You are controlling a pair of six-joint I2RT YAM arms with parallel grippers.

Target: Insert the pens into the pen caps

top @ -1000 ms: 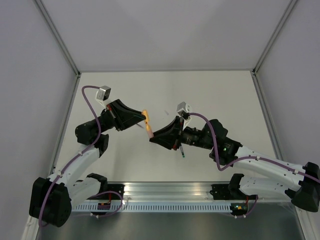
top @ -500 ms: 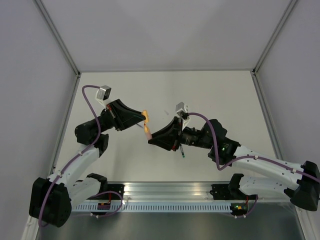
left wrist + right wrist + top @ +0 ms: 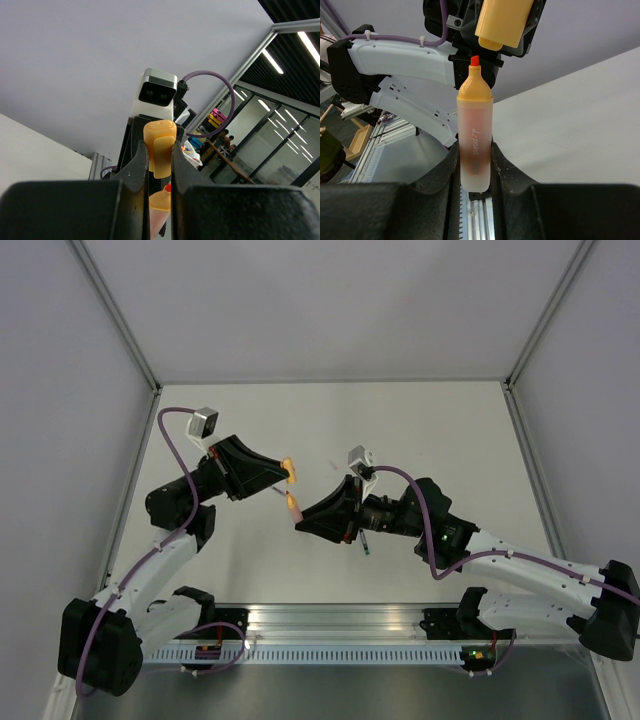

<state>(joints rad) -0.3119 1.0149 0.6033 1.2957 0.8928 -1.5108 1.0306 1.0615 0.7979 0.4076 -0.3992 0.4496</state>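
The left end effector (image 3: pixel 159 152) pinches the orange-yellow cap (image 3: pixel 160 131) and the right end effector (image 3: pixel 475 156) pinches the pale orange pen (image 3: pixel 475 117) above the table (image 3: pixel 400 420), tip just short of the cap's mouth, so their axes should line up before a straight push.

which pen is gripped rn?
The pale orange translucent marker pen, clamped in the right gripper; the dark green-ended pen lies on the table.

The left claw (image 3: pixel 281 474) with its orange cap (image 3: pixel 288 466) and the right claw (image 3: pixel 300 519) with its orange pen (image 3: pixel 293 505) have edged leftward.
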